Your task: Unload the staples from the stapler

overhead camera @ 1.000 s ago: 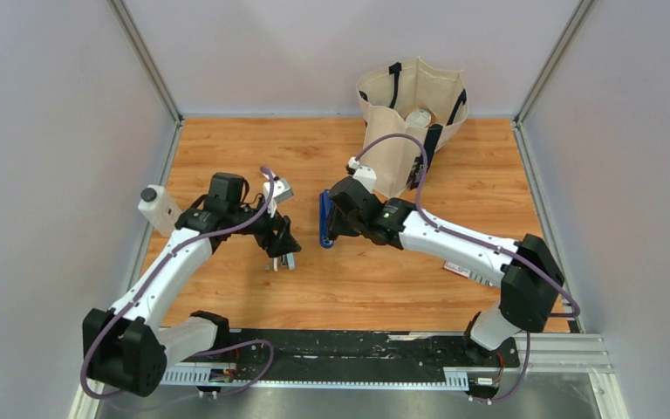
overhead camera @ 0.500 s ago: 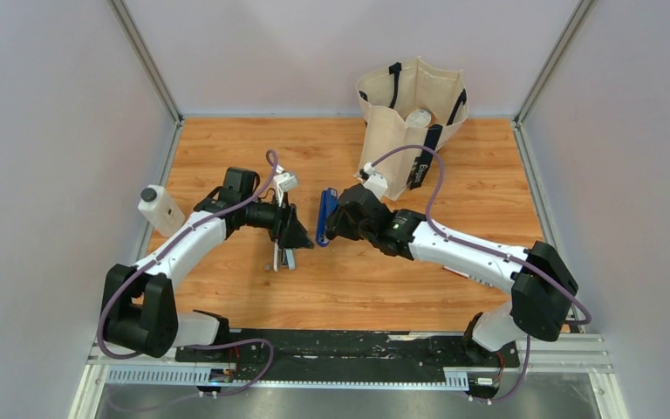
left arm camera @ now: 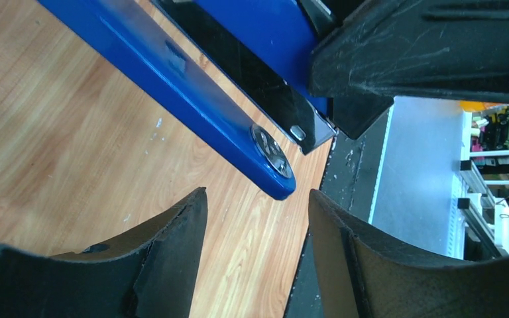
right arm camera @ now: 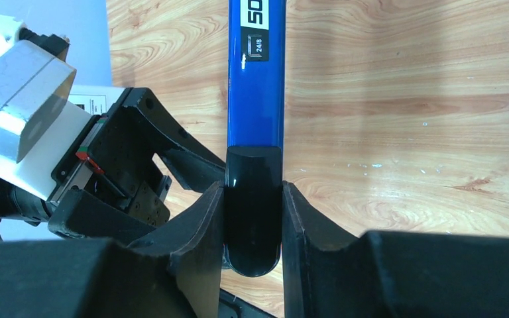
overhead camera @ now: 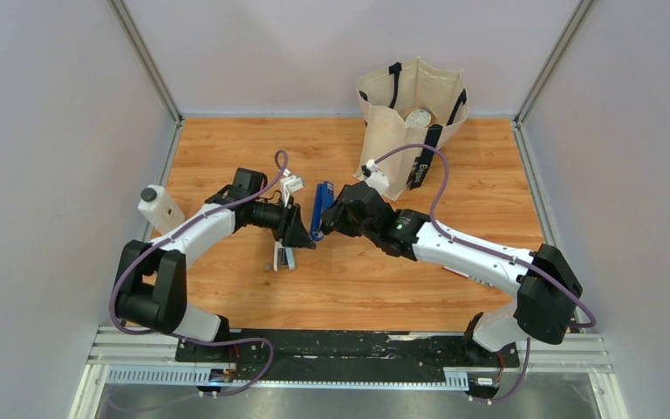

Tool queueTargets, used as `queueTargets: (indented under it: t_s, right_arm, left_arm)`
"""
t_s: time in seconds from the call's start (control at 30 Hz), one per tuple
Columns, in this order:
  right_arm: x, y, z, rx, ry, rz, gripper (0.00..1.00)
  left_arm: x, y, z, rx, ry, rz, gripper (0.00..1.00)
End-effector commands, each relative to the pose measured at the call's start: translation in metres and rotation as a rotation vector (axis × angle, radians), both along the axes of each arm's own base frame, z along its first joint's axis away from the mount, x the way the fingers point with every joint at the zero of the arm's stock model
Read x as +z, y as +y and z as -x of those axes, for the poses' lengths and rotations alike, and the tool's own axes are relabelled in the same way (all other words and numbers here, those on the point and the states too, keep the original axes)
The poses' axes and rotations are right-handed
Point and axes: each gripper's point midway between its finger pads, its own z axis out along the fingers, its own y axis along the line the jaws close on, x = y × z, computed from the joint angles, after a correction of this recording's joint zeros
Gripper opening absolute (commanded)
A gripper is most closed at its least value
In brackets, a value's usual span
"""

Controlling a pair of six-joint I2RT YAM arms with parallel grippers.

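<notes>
Top view: fixed, high, behind arm bases at frame bottom, tilted down over whole table [overhead camera: 488, 175]; far off.
Left wrist view: very near, looks past left gripper [left arm camera: 257, 195] at frame bottom; stapler [left arm camera: 172, 73] crosses upper half.
Right wrist view: very near, right gripper [right arm camera: 252, 192] at bottom centre, stapler running up centre, left arm [right arm camera: 26, 119] at left edge.
Shared by all three: stapler, wood beneath.

my left arm [overhead camera: 188, 236] folds up from its base at seven o'clock, the forearm pointing to three o'clock. my left gripper [overhead camera: 303, 230] holds its fingers [left arm camera: 172, 232] spread apart. my right arm [overhead camera: 471, 249] stretches toward ten o'clock, and my right gripper [overhead camera: 330, 218] is clamped on the stapler [right arm camera: 256, 79]. the two grippers sit nearly nose to nose.
</notes>
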Motion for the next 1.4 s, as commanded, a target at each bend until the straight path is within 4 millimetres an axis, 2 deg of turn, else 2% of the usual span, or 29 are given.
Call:
queueTargets:
  t_s: [0.0, 0.2, 0.33, 0.47, 0.67, 0.83, 0.97, 1.37]
  right_arm:
    - [0.044, 0.018, -0.008, -0.001, -0.081, -0.152, 0.0]
    - [0.038, 0.023, -0.007, 0.015, -0.066, -0.154, 0.0]
    - [0.04, 0.024, -0.006, 0.023, -0.071, -0.153, 0.0]
    - [0.041, 0.026, -0.003, 0.042, -0.069, -0.161, 0.0]
    - [0.029, 0.029, 0.003, 0.076, -0.049, -0.152, 0.0]
    - [0.023, 0.026, 0.007, 0.093, -0.058, -0.126, 0.0]
    - [0.013, 0.017, 0.011, 0.099, -0.058, -0.089, 0.0]
    - [-0.015, -0.016, 0.027, 0.118, -0.066, 0.009, 0.0]
  left_arm:
    - [0.019, -0.007, -0.015, -0.057, -0.136, 0.047, 0.65]
    - [0.018, -0.01, -0.02, -0.058, -0.12, 0.051, 0.65]
    - [0.016, -0.008, -0.023, -0.058, -0.14, 0.03, 0.61]
    - [0.009, -0.006, -0.029, -0.049, -0.165, -0.006, 0.5]
    - [0.006, -0.004, -0.036, -0.052, -0.189, -0.032, 0.34]
    - [0.001, -0.001, -0.033, -0.072, -0.236, -0.085, 0.26]
    - [-0.001, 0.004, -0.037, -0.071, -0.304, -0.139, 0.22]
    - [-0.003, 0.017, -0.061, -0.055, -0.536, -0.303, 0.2]
